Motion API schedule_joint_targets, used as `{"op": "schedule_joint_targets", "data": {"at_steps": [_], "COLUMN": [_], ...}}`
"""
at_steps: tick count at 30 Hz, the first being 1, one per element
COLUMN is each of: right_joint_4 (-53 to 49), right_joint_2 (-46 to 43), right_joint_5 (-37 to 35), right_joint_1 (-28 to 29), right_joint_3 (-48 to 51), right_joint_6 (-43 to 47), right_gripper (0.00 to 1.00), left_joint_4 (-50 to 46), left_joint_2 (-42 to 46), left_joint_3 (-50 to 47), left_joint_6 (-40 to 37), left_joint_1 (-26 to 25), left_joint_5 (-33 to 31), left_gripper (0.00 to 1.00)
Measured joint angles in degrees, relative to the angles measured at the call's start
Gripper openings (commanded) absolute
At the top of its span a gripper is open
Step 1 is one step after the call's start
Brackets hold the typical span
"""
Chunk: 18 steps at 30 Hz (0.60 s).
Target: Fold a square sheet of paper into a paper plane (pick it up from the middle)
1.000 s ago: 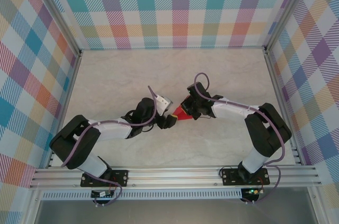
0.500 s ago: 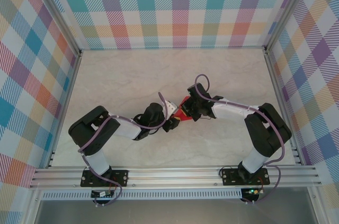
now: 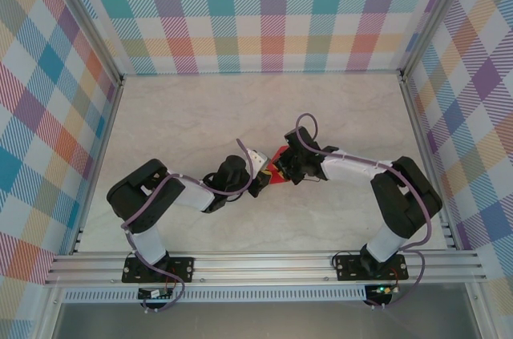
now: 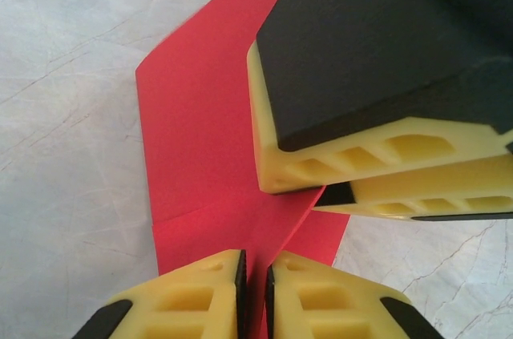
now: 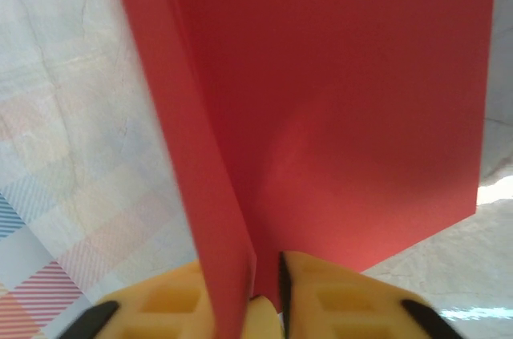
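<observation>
Left end effector (image 4: 252, 295) pinches red paper (image 4: 200, 139), right end effector (image 4: 309, 196) straddling it.

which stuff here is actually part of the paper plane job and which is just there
Part of the job:
- red paper, partly folded
- left gripper, paper between its fingers
- right gripper, paper between its fingers

Just there:
- marble table
- checked walls
- metal rail at the near edge
</observation>
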State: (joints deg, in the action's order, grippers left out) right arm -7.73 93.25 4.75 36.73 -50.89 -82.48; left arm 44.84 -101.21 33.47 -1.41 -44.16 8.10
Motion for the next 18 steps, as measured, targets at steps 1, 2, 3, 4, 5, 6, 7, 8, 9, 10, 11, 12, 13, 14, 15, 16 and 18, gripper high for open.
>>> {"op": "schedule_joint_targets", "data": {"at_steps": [1,2,3,4,5,6,7,8,9,10,11,12,13,14,15,16,18], "right_joint_4": [0.02,-0.04,0.04,0.02,-0.04,0.0,-0.04,0.0,0.13,0.48,0.85,1.11,1.49,1.77,1.99,2.16,2.23], "right_joint_2": [-0.79,-1.64,-3.02,-4.57,-6.14,-7.56,-9.03,-10.25,-11.3,-12.31,-13.05,-13.57,-13.94,-14.03,-14.03,-14.01,-13.9], "right_joint_5": [-0.07,-0.17,-0.28,-0.31,-0.55,-0.7,-0.83,-0.9,-0.96,-1.03,-1.03,-0.92,-0.61,-0.42,-0.11,0.33,1.22], "right_joint_1": [-0.17,-0.35,-0.59,-0.9,-1.25,-1.6,-1.99,-2.34,-2.67,-2.99,-3.21,-3.45,-3.78,-4.02,-4.15,-4.33,-4.48], "right_joint_3": [0.5,0.94,1.62,2.25,2.73,3.1,3.41,3.65,3.93,4.39,4.96,5.55,6.29,7.06,7.65,8.35,9.14], "right_joint_6": [0.81,1.16,2.36,3.67,5.05,6.43,8.17,9.73,11.37,13.14,14.6,16.02,17.51,18.91,20.0,21.2,23.15], "right_gripper": [0.38,0.42,0.45,0.49,0.51,0.51,0.52,0.53,0.53,0.53,0.53,0.53,0.53,0.53,0.53,0.52,0.51], "left_joint_4": [0.37,0.59,0.7,0.76,0.83,0.94,0.98,1.03,1.09,1.14,1.25,1.4,1.44,1.44,1.42,1.42,1.38], "left_joint_2": [-0.26,-0.46,-0.61,-0.66,-0.68,-0.68,-0.7,-0.7,-0.7,-0.7,-0.7,-0.7,-0.7,-0.7,-0.7,-0.7,-0.7], "left_joint_3": [-0.04,-0.09,-0.26,-0.44,-0.59,-0.7,-0.72,-0.72,-0.72,-0.72,-0.72,-0.72,-0.72,-0.72,-0.72,-0.7,-0.66], "left_joint_6": [0.39,0.7,1.07,1.66,2.16,2.75,3.45,4.26,5.05,6.08,7.04,8.11,9.31,10.64,11.72,13.14,15.91], "left_joint_1": [0.0,0.0,0.0,0.0,0.0,0.0,0.0,0.0,0.0,0.0,0.0,0.0,0.0,0.0,0.0,0.0,0.0], "left_joint_5": [0.07,0.17,0.31,0.42,0.44,0.59,0.87,1.09,1.33,1.53,1.81,1.97,2.16,2.38,2.6,2.91,3.41], "left_gripper": [0.14,0.13,0.13,0.13,0.12,0.12,0.12,0.11,0.11,0.1,0.09,0.09,0.08,0.07,0.07,0.06,0.06]}}
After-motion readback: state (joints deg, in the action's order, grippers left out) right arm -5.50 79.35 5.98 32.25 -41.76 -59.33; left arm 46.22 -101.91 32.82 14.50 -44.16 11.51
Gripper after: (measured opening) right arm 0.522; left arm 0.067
